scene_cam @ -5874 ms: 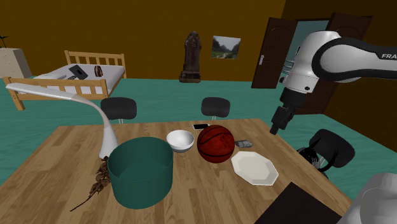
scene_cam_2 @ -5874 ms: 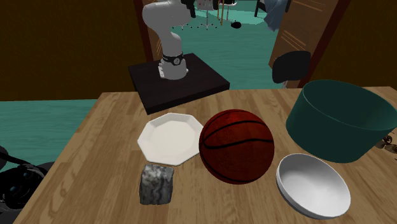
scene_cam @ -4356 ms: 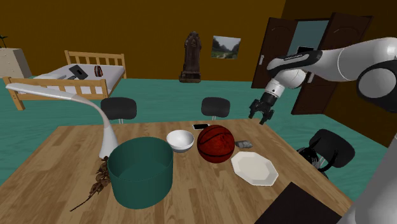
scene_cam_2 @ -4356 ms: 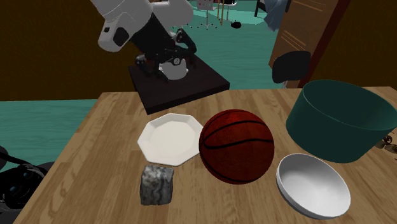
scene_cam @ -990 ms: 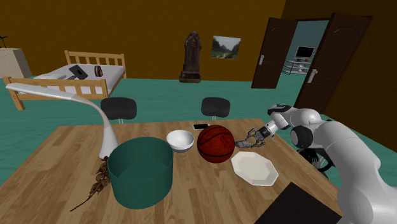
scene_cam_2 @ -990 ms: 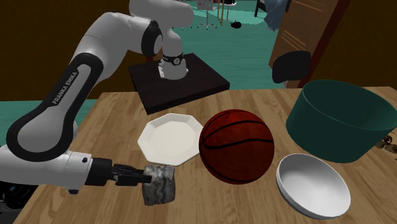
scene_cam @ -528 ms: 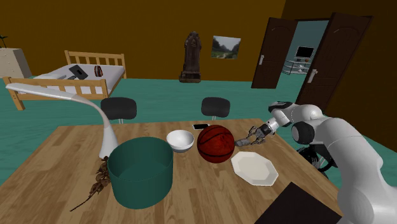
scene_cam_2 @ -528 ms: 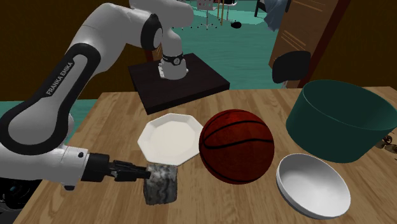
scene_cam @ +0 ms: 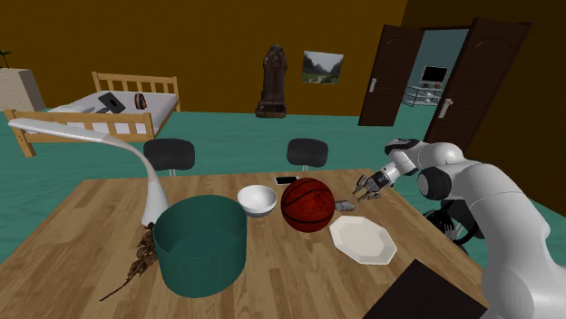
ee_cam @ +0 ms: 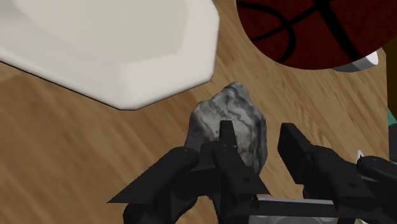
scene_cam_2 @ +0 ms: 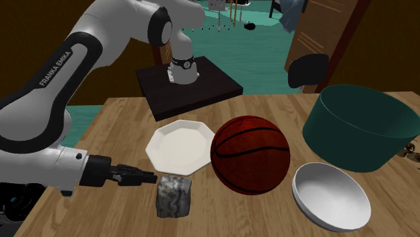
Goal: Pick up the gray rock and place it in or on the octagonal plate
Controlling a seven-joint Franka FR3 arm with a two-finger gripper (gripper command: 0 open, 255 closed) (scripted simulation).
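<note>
**Grey rock (scene_cam_2: 173, 196) on the table (scene_cam_2: 101, 134), gripper (scene_cam_2: 149, 179) fingers apart beside it**

The deep teal tub (scene_cam: 200, 245) stood toward the table's middle, and only its own inner wall showed inside it; the white bowl (scene_cam_2: 331, 196) sat between the tub and the basketball (scene_cam_2: 250, 154), showing a smooth pale hollow; the octagonal plate (scene_cam_2: 180, 146), flat and white, lay nearer the table edge by the stand (scene_cam_2: 202, 87), with its plain face showing.

The rock lay on the wood on the side of the plate away from the stand, just beside the plate's rim but apart from it, and close to the basketball; it was a blocky lump, mottled grey with pale and dark veins, which came out plainest in the wrist view.

The shoulder view took in a white lamp (scene_cam: 156, 195) curving away to the left behind the tub, chairs at the table's far edge and a bed beyond; the second exterior view gave the arm's base on the stand's black top.

In the wrist view the two black fingers (ee_cam: 296, 149) stood apart, one in front of the rock, neither clasping it; in the shoulder view the gripper hung a little above the rock; whether its tips touched the rock's top corner, I could not tell.
</note>
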